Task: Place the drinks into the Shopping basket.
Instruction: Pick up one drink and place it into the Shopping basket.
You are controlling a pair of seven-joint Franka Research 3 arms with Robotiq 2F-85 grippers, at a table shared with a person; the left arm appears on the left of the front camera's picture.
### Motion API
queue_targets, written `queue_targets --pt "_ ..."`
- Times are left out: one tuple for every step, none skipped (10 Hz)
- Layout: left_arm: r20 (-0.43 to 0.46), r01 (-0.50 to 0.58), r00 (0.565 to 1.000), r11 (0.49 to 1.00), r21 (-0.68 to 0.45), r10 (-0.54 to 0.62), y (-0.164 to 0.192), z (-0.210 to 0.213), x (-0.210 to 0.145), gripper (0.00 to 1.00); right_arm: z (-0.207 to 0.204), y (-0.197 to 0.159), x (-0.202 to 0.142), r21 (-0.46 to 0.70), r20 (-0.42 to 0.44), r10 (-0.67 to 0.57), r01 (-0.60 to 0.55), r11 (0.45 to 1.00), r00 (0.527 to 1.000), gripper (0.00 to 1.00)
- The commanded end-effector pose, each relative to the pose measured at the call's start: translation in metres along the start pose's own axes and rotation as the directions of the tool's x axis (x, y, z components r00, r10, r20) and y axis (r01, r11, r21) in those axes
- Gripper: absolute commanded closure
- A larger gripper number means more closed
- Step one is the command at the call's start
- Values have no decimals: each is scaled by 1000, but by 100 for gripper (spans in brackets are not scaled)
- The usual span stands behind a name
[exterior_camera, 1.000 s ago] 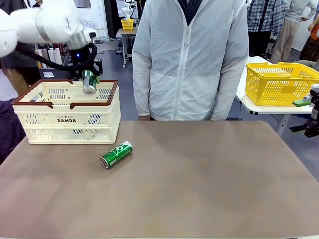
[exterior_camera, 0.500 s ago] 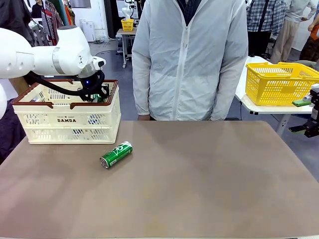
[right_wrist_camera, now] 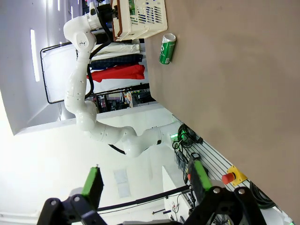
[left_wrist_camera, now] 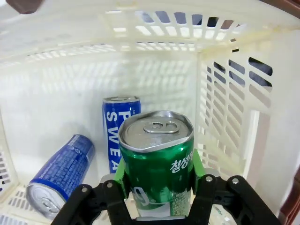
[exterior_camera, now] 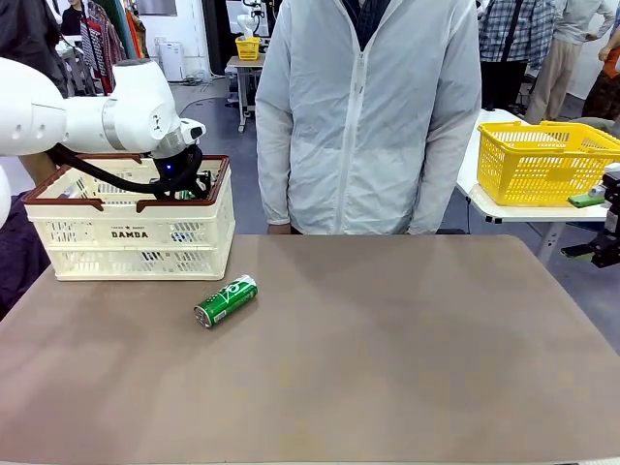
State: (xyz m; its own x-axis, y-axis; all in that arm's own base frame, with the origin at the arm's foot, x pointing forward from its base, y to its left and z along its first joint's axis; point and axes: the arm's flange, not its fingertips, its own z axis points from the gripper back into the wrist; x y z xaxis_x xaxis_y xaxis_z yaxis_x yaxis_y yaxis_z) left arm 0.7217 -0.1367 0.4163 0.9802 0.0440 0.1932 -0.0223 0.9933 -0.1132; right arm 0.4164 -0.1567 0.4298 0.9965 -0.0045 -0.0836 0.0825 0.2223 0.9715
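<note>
Brown table, person in a white jacket standing at the far side, yellow basket on a side table off to the right. Left gripper is down inside the Shopping basket w/ its pads clamped on a green can, top end a bit dented, held upright-ish above the floor of the basket. Two blue cans already in there, one right behind the green one, the other beside it.

Right gripper is parked off the table's right edge, fingers spread wide, nothing in it.

Progress imo: 2 in, a 3rd basically in, just needs letting go. One more green can on the table, lying on its side near the basket front, not touched yet. So roughly 3/4 done, one pick left afaict.
</note>
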Motion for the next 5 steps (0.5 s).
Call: queue_targets --pt "-10 12 1000 1000 -15 -12 3 9 -4 0 2 4 0 -24 -7 -18 18 1000 1000 0" --pt "-9 12 1000 1000 -12 -12 3 10 -3 0 2 4 0 -24 -7 -18 18 1000 1000 0" --pt "-2 15 1000 1000 -15 -15 3 11 -3 0 2 4 0 -24 -7 -18 18 1000 1000 0" --pt "3 14 1000 1000 -26 -14 4 13 -4 0 2 4 0 -24 -7 -18 18 1000 1000 0" --pt "8 13 1000 1000 -28 -13 5 15 -3 0 2 4 0 -24 -7 -18 18 1000 1000 0"
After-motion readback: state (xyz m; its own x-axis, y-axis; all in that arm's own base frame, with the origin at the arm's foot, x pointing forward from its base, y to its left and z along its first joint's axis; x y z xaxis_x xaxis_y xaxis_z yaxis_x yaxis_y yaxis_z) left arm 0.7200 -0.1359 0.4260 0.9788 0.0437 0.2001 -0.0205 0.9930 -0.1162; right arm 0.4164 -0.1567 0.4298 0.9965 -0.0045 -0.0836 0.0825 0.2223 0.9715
